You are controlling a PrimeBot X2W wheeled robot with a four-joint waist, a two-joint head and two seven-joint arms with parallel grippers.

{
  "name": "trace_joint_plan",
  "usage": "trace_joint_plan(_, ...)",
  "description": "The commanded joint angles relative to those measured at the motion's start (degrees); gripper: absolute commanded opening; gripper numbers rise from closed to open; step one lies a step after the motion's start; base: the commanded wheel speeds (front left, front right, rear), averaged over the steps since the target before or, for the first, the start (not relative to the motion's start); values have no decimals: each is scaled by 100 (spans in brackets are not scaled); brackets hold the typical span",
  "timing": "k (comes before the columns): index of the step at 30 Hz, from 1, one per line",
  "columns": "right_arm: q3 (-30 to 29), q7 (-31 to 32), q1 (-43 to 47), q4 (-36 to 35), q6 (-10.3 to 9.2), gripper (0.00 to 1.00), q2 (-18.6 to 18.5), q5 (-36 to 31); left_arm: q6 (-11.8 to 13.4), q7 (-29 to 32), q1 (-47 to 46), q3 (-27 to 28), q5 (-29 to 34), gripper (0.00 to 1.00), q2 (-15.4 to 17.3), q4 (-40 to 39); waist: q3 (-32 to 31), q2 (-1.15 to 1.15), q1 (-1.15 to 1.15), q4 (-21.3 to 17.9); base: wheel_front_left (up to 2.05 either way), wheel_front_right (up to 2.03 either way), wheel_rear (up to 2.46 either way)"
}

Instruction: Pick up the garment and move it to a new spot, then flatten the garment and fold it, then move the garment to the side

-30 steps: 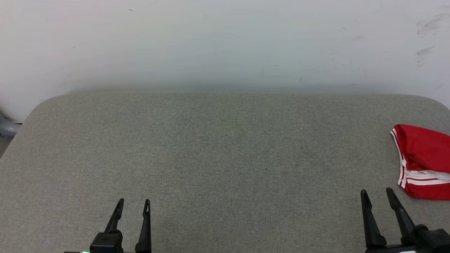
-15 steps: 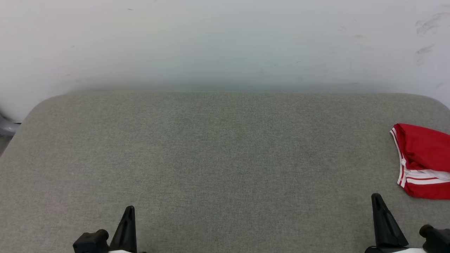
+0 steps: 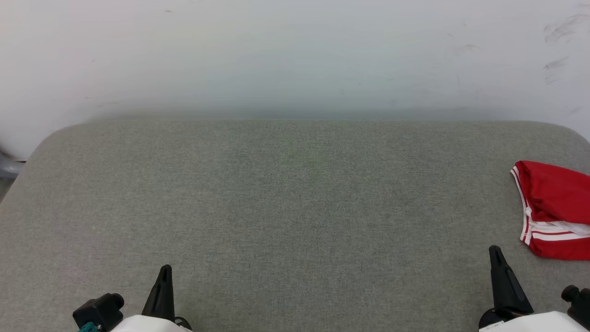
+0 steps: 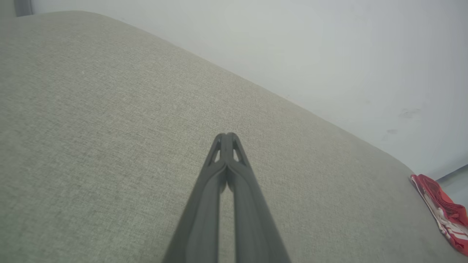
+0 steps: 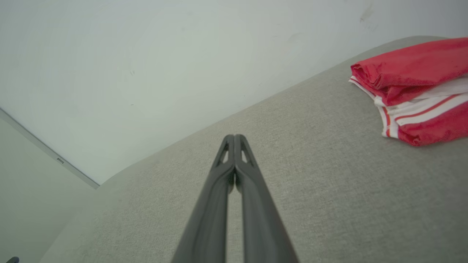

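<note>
- Left gripper (image 4: 226, 136): the two long dark fingers are pressed together at the tips with nothing between them. It sits low at the near left, over bare cushion.
- Right gripper (image 5: 234, 137): same deal, fingers pinched together and empty, at the near right. It's apart from the garment, which lies just ahead and to its right.
- Both hover over the grey fabric surface (image 3: 295, 193), with a plain pale wall (image 3: 295, 55) behind it.
- The garment (image 3: 551, 203) is way over at the right end of the surface, and the head view cuts part of it off.
- What could go wrong, as I see it:
  - Going in with the fingers together would just shove the bundle along instead of pinching it.
  - It sits near the right end, so a push that way might send it off the side.
  - Grabbing only the top layer would probably peel it open lopsided.
  - The left arm is well away, so any two-handed lift means a long reach.
- Looks-wise it's a bright red bundle, doubled over on itself in soft rolls. White bands with red stripes peek out along the lower part. I can't make out any numerals from here.
</note>
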Motion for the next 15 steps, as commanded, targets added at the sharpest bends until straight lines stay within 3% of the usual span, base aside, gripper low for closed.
trace_joint_plan(1, 3, 36, -181, -37, -2, 0, -66, 227, -40, 41, -185, 54, -206, 0, 0, -51, 1, 0, 0, -1, 0, 0, 0)
trace_joint_plan(15, 2, 296, -415, 152, -2, 0, -94, 1438, -166, 338, -394, 195, -1427, 0, -40, 73, 19, 0, 0, -20, 0, 0, 0)
